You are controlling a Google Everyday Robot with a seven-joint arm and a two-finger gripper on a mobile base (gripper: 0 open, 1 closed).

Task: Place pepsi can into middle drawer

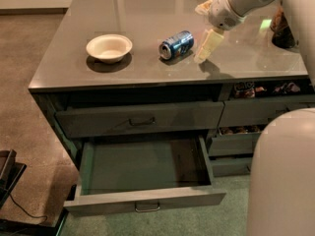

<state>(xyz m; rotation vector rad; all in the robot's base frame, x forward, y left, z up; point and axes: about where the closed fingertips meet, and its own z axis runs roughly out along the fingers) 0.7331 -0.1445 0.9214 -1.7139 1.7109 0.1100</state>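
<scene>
The pepsi can (176,44) lies on its side on the grey countertop (147,14), right of centre. My gripper (204,27) hovers just right of the can, a short gap away, open and empty; its pale lower finger (206,44) points down at the counter beside the can. The middle drawer (145,199) is pulled out below the counter's front edge, and its inside is bare. Its small metal loop handle (147,207) shows at the centre of the low front panel.
A cream bowl (109,48) sits left of the can. A closed drawer with a dark handle (140,120) lies above the open one. Narrower drawers (236,144) stand at right. Dark objects (283,31) sit at the counter's far right. My white body (283,176) fills the lower right.
</scene>
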